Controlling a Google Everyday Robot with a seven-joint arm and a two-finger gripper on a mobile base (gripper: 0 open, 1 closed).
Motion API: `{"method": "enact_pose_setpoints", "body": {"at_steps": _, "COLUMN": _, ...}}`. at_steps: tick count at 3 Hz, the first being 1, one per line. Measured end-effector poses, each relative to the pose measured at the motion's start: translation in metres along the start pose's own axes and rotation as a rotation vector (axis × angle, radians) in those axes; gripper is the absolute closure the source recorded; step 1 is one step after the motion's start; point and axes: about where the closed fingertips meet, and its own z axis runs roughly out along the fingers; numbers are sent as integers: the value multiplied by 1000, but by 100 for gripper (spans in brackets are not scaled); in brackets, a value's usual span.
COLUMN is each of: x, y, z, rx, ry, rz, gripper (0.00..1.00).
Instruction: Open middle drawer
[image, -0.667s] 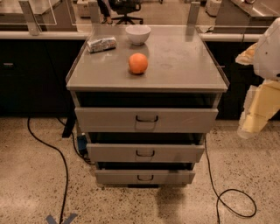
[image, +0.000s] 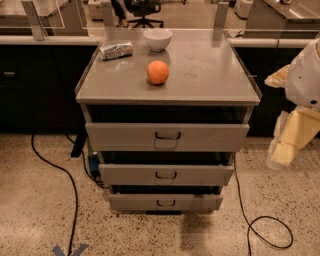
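Note:
A grey metal cabinet (image: 167, 85) stands in the middle with three stacked drawers. The middle drawer (image: 200, 176) has a flat grey front with a small dark loop handle (image: 165, 175) at its centre and a dark gap above it. The top drawer (image: 210, 137) has a dark loop handle. The bottom drawer (image: 195, 202) is the narrowest-looking. My gripper (image: 289, 145), cream-coloured under a white arm (image: 305, 75), hangs at the right edge of the view. It is to the right of the cabinet, level with the top and middle drawers, and touches nothing.
On the cabinet top lie an orange (image: 158, 72), a white bowl (image: 158, 39) and a foil-wrapped packet (image: 116, 50). Black cables (image: 65, 175) trail on the speckled floor on both sides. Dark counters stand behind, left and right.
My arm and gripper have sunk a little at the right edge. The drawers and the things on the cabinet top have not moved.

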Motion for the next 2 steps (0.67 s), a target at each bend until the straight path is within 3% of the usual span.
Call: {"method": "enact_pose_setpoints", "body": {"at_steps": 2, "x": 15, "y": 45, "z": 121, "rx": -82, "ry": -99, "rz": 41, "gripper": 0}}
